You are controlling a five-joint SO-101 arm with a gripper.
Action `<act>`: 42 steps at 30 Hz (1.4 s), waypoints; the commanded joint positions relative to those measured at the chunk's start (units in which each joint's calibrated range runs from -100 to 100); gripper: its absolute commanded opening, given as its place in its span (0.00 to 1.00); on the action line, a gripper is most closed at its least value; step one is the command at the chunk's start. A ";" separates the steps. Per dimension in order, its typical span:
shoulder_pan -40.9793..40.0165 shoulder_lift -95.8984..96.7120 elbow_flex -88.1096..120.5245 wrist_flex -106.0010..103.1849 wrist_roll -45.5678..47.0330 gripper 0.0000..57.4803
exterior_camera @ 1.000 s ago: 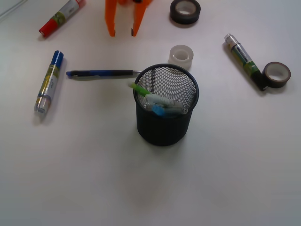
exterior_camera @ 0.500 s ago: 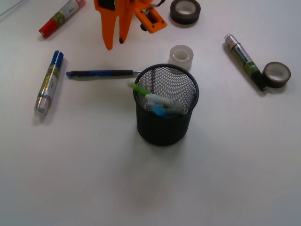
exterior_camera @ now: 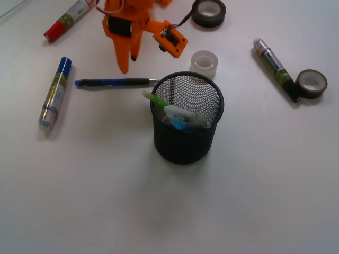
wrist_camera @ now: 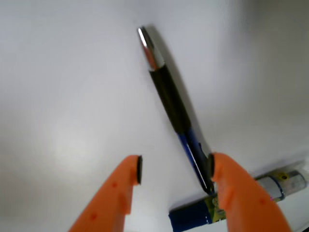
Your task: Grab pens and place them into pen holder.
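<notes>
A black and blue pen [exterior_camera: 112, 82] lies flat on the white table, left of the black mesh pen holder [exterior_camera: 186, 117]. The holder stands upright with green and blue pens inside. My orange gripper [exterior_camera: 127, 62] hangs open just above and behind the pen. In the wrist view the pen [wrist_camera: 173, 101] runs diagonally, its blue end beside the right finger; the gripper [wrist_camera: 175, 169] holds nothing. A blue-capped marker [exterior_camera: 55, 93] lies at the left and shows in the wrist view [wrist_camera: 231, 205]. A red marker [exterior_camera: 69, 19] lies at the far left and a black marker [exterior_camera: 275, 67] at the right.
A clear tape roll [exterior_camera: 204, 63] sits just behind the holder. A black tape roll [exterior_camera: 208, 12] lies at the back and a brown one [exterior_camera: 311, 83] at the right, touching the black marker.
My gripper has moved down and left toward the black and blue pen and has turned. Pens and holder have not moved.
</notes>
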State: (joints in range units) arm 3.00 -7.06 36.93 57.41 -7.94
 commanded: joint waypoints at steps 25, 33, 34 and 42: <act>1.23 24.52 -23.07 5.85 4.54 0.01; 5.86 8.03 -23.34 15.21 -1.03 0.01; 6.54 4.04 -23.34 16.35 -2.39 0.01; 3.62 -20.70 -30.68 19.14 -17.48 0.01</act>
State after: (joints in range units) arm 8.69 -19.69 11.32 76.93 -20.00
